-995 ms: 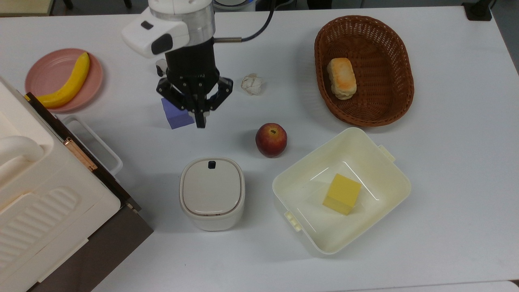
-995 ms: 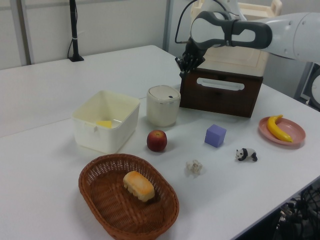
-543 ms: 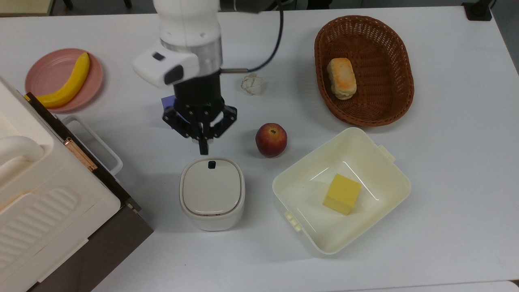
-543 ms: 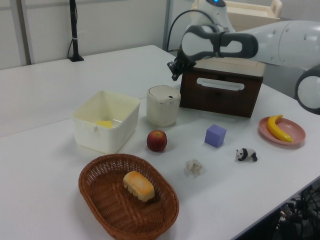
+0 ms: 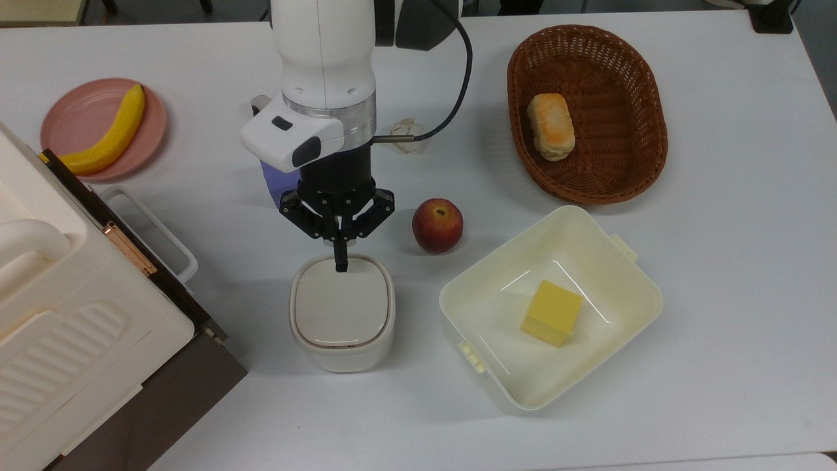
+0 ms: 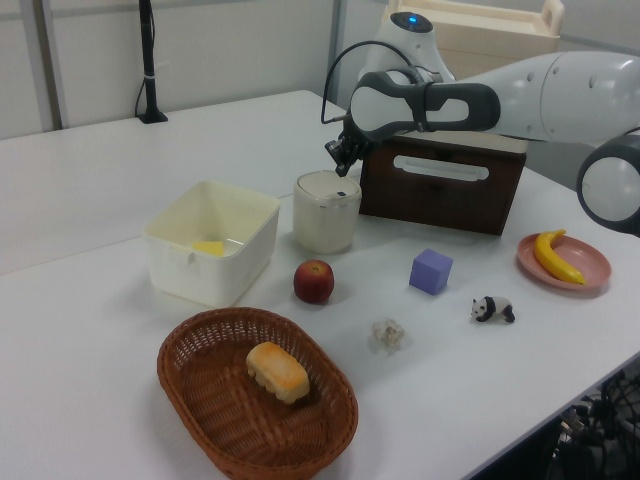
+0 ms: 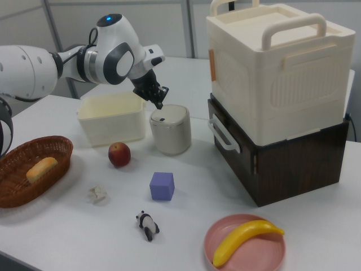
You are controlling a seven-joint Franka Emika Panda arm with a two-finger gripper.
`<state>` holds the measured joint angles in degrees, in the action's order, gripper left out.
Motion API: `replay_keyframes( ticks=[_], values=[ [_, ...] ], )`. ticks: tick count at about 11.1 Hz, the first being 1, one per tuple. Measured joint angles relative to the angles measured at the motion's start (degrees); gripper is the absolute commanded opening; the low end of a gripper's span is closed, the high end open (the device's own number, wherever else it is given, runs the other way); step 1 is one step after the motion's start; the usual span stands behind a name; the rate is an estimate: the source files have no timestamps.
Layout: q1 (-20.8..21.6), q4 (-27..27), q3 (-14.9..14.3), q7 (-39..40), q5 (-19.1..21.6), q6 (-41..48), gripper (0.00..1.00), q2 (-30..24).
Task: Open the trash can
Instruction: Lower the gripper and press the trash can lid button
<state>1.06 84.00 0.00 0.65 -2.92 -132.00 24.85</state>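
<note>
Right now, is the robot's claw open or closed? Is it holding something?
Gripper: closed, holding nothing, its tip over the button edge of the trash can lid.

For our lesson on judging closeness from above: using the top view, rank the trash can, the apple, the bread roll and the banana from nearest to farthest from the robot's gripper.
1. Trash can: directly under the gripper, whose tip is over the lid's edge.
2. Apple: just to the top view's right.
3. and 4. Banana, far at the top view's left, and bread roll, in the basket at the upper right, are too close to call.
</note>
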Motion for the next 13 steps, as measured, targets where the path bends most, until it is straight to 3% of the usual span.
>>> replay_keyframes(
  ticks=[3, 13],
  values=[
    [0.1, 0.0, 0.0, 0.0, -2.15, 0.0, 0.0, 1.11],
    [0.6, -0.01, 0.0, 0.0, -3.3, -0.16, 0.0, 2.41]
  ],
)
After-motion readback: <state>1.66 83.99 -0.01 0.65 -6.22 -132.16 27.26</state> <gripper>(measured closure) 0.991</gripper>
